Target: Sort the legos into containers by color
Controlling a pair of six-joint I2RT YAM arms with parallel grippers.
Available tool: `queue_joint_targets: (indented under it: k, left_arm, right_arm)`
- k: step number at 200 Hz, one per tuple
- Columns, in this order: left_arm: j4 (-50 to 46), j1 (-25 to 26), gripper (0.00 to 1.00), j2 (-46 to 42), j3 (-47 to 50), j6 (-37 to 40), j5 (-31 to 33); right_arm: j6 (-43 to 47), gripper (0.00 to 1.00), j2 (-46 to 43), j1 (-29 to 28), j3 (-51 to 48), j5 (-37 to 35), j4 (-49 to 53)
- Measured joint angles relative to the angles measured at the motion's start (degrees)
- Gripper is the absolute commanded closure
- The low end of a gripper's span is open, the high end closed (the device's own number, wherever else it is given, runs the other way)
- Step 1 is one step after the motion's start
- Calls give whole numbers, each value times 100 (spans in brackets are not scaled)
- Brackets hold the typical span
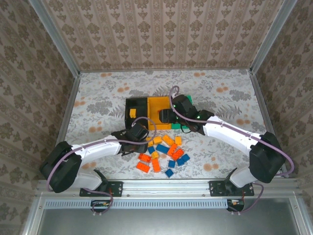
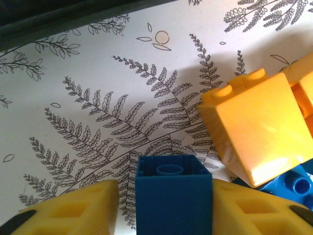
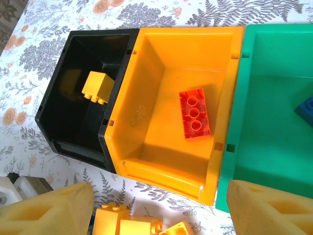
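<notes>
**A:** Well, where's the blue brick (image 2: 173, 191)?

**B:** The left gripper (image 2: 168, 218) has it clamped, low over the table (image 2: 98, 98) at the far-left edge of the pile (image 1: 164, 154). Whether it's lifted clear, I can't tell.

**A:** What could go wrong?

**B:** Two things, I'd say. A yellow neighbour (image 2: 254, 132) sits just beside it, so a sideways swing could knock that away. Worse, blue seems to belong in the green bin (image 3: 264, 98), the rightmost one. The right gripper (image 3: 159, 200) hangs close by, spread wide and empty, over the orange bin. The arms could clash on the way across, or the brick could drop short into the orange bin (image 3: 161, 169).

**A:** Counts?

**B:** Three bins, joined in a row, with the black bin (image 3: 68, 147) at the left. One brick lies in each: a yellow brick (image 3: 98, 87) in black, a red brick (image 3: 194, 113) in orange, a second blue brick (image 3: 305, 110) in green.

**A:** And loose?

**B:** About fourteen from above: roughly five blue, five red and four yellow. The arms may hide a few.
</notes>
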State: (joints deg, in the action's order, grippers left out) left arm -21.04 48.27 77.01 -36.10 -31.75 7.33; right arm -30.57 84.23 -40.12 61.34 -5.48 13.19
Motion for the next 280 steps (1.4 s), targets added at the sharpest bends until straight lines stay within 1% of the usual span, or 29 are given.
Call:
queue_joint_targets:
  k: [20, 26, 39, 55, 70, 121, 140, 160, 179, 198, 212, 226, 255, 280]
  left_arm:
    - [9, 0, 57, 0, 0, 9, 4]
    - [9, 0, 54, 0, 0, 9, 9]
    - [7, 0, 46, 0, 0, 7, 17]
    - [7, -4, 44, 15, 0, 9, 44]
    - [9, -4, 48, 28, 0, 7, 59]
    - [50, -4, 71, 103, -9, 7, 63]
    - [-46, -4, 72, 85, -94, 35, 59]
    - [-337, 7, 71, -149, -319, 55, 59]
    - [-586, 52, 71, -400, -874, 120, 55]
    - [-584, 120, 71, -358, -1572, 210, -11]
    - [-490, 122, 72, -138, -2081, 286, -98]
    - [-334, 125, 72, 306, -2618, 345, -227]
    - [-17, 125, 73, 1622, -3764, 474, -555]
    - [48, 125, 73, 2691, -4732, 579, -769]
  right_arm:
    - [-37, 27, -133, 11, -79, -33, -17]
    - [-57, 26, -181, 11, -107, -35, -24]
    - [-72, 26, -319, 24, -190, -33, -55]
    - [-70, 25, -557, 42, -317, -33, -87]
    - [-68, 25, -813, 59, -435, -33, -122]
    - [-57, 25, -1366, 131, -691, -74, -140]
    - [-7, 25, -1519, 190, -776, -127, -118]
    - [26, 25, -1725, 247, -907, -212, -96]
    - [37, 24, -2000, 304, -1137, -332, -76]
    - [28, 24, -2326, 356, -1478, -468, -57]
    - [13, 24, -2533, 387, -1716, -555, -2]
    - [-11, 24, -2712, 411, -1921, -640, 101]
    - [-79, 24, -3051, 439, -2260, -745, 269]
    - [-140, 23, -3377, 474, -2540, -789, 391]
